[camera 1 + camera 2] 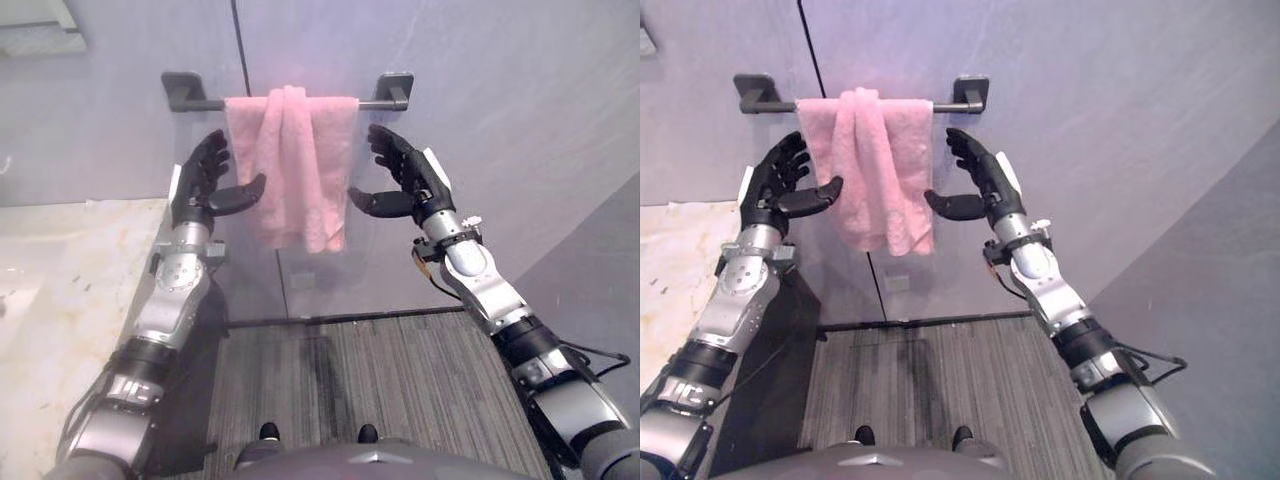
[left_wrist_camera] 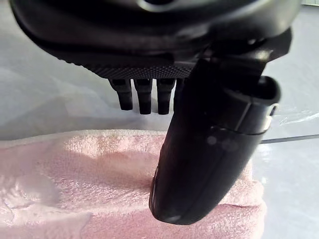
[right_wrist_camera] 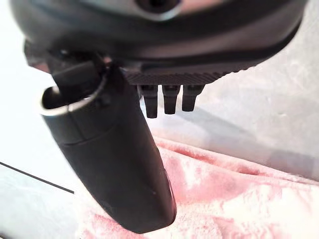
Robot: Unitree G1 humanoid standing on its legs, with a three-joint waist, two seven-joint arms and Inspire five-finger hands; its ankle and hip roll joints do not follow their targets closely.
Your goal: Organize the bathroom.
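A pink towel (image 1: 295,165) hangs bunched over a dark wall rail (image 1: 382,101) on the grey wall. My left hand (image 1: 205,180) is raised just left of the towel, fingers straight up, thumb (image 1: 238,194) reaching to the towel's left edge. On the other side my right hand (image 1: 408,172) stands level with it, fingers straight, its thumb (image 1: 374,203) pointing at the towel's right edge. Both hands are open and hold nothing. In the left wrist view the towel (image 2: 89,179) lies just past the thumb (image 2: 209,149); the right wrist view likewise has pink cloth (image 3: 239,194) beyond that thumb (image 3: 124,164).
A pale marbled counter (image 1: 60,300) runs along the left, with a dark cabinet side (image 1: 200,400) below it. A striped grey mat (image 1: 380,390) covers the floor under the towel. A vertical dark seam (image 1: 240,45) splits the wall behind the rail.
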